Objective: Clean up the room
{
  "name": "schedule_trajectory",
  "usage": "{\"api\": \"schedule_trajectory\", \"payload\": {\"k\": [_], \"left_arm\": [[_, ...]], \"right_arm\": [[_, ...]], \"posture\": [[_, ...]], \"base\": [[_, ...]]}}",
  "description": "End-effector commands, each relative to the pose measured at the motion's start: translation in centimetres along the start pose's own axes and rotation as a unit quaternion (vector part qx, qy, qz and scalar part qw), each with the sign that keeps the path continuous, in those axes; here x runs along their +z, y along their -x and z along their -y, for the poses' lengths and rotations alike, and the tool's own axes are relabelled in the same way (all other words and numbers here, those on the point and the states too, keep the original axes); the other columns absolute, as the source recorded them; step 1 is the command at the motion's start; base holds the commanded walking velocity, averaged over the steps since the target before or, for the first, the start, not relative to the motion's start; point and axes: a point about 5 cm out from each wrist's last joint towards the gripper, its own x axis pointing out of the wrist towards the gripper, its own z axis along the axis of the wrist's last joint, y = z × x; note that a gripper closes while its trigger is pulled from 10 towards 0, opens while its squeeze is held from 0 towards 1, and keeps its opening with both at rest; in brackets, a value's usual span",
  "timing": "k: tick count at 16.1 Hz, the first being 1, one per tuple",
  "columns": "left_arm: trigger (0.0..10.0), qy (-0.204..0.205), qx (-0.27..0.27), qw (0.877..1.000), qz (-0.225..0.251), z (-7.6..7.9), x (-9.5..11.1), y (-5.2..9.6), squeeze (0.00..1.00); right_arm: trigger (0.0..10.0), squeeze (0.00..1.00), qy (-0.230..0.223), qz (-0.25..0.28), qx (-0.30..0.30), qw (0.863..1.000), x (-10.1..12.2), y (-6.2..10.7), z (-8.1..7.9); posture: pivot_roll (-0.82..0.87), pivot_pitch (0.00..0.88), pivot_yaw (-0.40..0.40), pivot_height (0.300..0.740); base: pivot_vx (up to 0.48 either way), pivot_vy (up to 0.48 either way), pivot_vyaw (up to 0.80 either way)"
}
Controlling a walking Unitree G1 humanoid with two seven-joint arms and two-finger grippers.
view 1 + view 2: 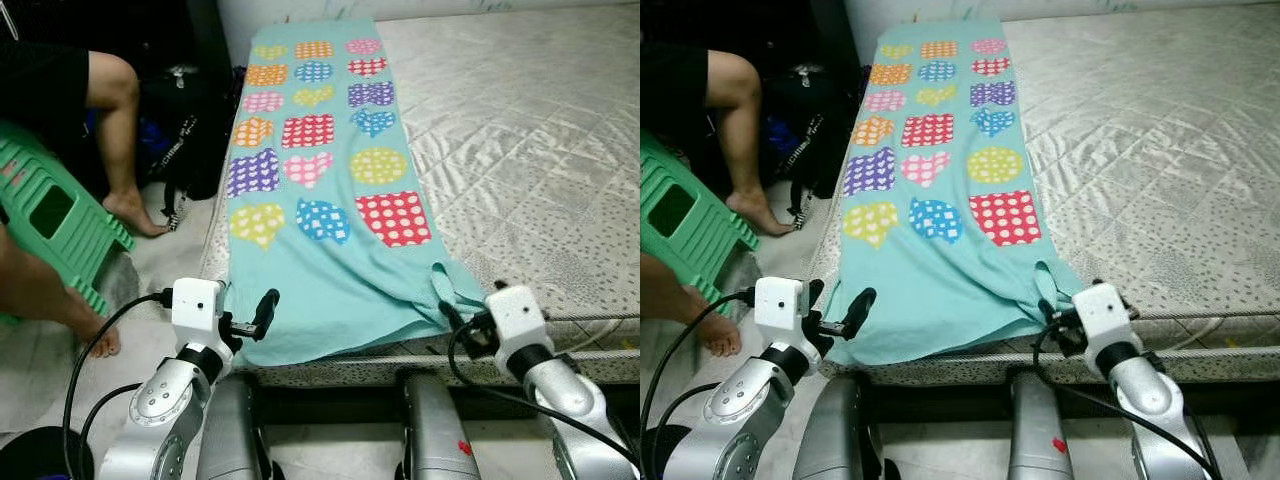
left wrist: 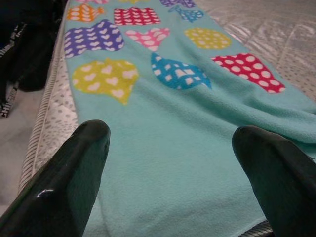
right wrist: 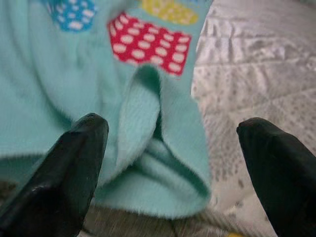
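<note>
Jaws open, the left gripper [image 2: 170, 163] and right gripper [image 3: 173, 153] hover at the near corners of a soft, light fleece blanket [image 1: 330, 250] spread along the bed's [image 1: 520, 130] left side.

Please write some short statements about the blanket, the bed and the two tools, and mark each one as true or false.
1. The blanket lies spread flat along the mattress. True.
2. The left tool is shut on the blanket. False: its fingers are open, with the blanket's near edge between them.
3. The right tool is open at the blanket's folded corner. True.
4. The blanket is plain, with no pattern. False: it is turquoise with coloured hearts.
5. A green stool stands on the bed. False: it stands on the floor to the left of the bed, by a person's legs.
</note>
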Motion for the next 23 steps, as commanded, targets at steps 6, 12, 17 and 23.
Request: {"api": "schedule_trajectory", "payload": {"k": [6, 12, 17, 23], "left_arm": [[10.0, -0.004, -0.002, 1.000, 0.003, -0.2, 0.2, 0.0, 0.00], [10.0, -0.004, 0.000, 1.000, 0.004, -0.1, 0.2, 0.1, 0.00], [10.0, -0.003, 0.003, 1.000, 0.002, -0.1, 0.1, 0.3, 0.00], [10.0, -0.003, 0.002, 1.000, 0.001, -0.1, 0.1, 0.2, 0.00]], "right_arm": [[10.0, 0.00, 0.023, 0.005, -0.015, 1.000, 1.2, -0.5, -0.7], [10.0, 0.00, 0.059, -0.015, -0.050, 0.997, 0.3, -2.1, -0.9], [10.0, 0.00, 0.079, -0.042, -0.073, 0.993, -1.3, -2.1, 0.1], [10.0, 0.00, 0.099, -0.073, -0.089, 0.988, -3.2, -1.3, 1.1]], "posture": [[-0.08, 0.044, 0.092, 0.521], [-0.07, 0.044, 0.084, 0.521], [-0.07, 0.050, 0.082, 0.521], [-0.07, 0.055, 0.084, 0.521]], "base": [[0.000, 0.000, 0.00], [0.000, 0.000, 0.00], [0.000, 0.000, 0.00], [0.000, 0.000, 0.00]]}}
